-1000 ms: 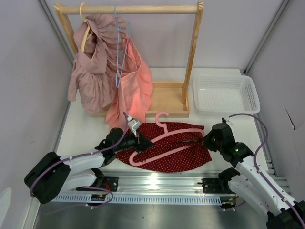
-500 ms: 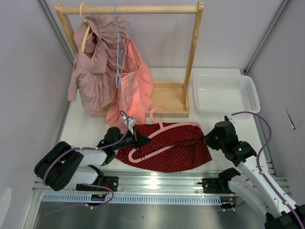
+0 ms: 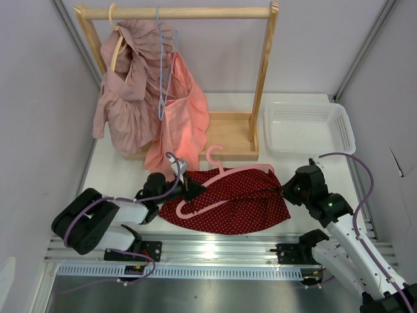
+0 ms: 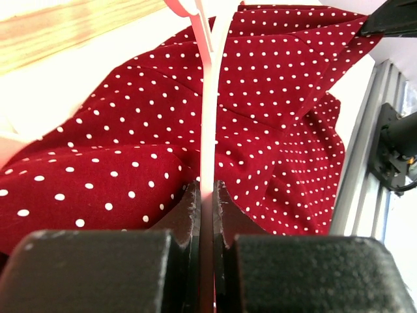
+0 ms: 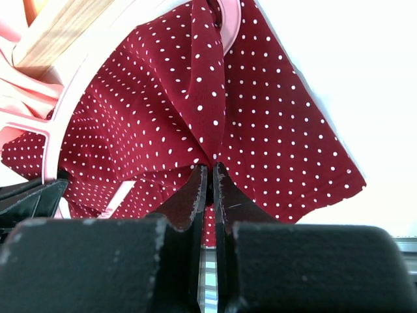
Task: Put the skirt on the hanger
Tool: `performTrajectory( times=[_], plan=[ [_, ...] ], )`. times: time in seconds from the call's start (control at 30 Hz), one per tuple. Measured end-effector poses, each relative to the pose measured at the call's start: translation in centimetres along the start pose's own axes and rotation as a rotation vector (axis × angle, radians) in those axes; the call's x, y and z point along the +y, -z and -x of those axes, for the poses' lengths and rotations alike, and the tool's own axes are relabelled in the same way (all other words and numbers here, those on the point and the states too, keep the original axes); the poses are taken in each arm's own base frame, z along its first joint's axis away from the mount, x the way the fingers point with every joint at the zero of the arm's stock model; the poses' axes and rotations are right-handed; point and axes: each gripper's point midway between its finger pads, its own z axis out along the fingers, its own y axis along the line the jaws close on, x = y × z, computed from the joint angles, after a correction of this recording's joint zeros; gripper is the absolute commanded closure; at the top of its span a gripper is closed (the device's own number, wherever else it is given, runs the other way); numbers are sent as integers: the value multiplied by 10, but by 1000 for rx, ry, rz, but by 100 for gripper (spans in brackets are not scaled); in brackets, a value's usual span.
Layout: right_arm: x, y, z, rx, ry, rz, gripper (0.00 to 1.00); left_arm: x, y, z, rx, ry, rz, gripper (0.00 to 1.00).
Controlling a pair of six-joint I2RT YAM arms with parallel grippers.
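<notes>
The dark red polka-dot skirt (image 3: 241, 202) lies spread on the table near the front edge. The thin pink hanger (image 3: 218, 186) rests over it, hook toward the rack. My left gripper (image 3: 190, 187) is shut on the hanger's left end; in the left wrist view the pink bar (image 4: 208, 130) runs out from between the jaws over the skirt (image 4: 117, 150). My right gripper (image 3: 281, 189) is shut on a fold of the skirt (image 5: 208, 124) at its right edge, pulling it up toward the hanger's right arm (image 5: 231, 19).
A wooden rack (image 3: 189, 13) at the back holds a dusty-pink ruffled garment (image 3: 127, 98), a salmon-pink garment (image 3: 182, 117) and a light blue wire hanger (image 3: 161, 72). A white basket (image 3: 309, 127) stands at the back right. A metal rail (image 3: 208, 251) runs along the front.
The hanger has shifted left and back over the skirt with my left gripper. My right gripper moved slightly right, drawing the skirt's right edge with it.
</notes>
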Motion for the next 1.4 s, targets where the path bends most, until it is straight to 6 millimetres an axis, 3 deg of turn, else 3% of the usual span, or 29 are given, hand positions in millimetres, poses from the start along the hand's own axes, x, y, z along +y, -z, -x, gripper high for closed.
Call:
performTrajectory(
  times=[0.43, 0.73, 0.9, 1.1, 1.4],
  plan=[
    [9, 7, 10, 0, -4, 15, 96, 7, -2, 9, -73, -177, 25, 100],
    [20, 14, 21, -6, -16, 39, 96, -2, -15, 19, -71, -303, -2, 100],
    [31, 22, 34, -29, -20, 68, 96, -8, -17, 15, -56, -333, -29, 97],
    [30, 23, 36, -27, -35, 69, 96, -9, -19, 16, -55, -343, -36, 89],
    [32, 30, 46, -25, -55, 85, 96, -7, -30, 27, -63, -374, -31, 88]
  ],
)
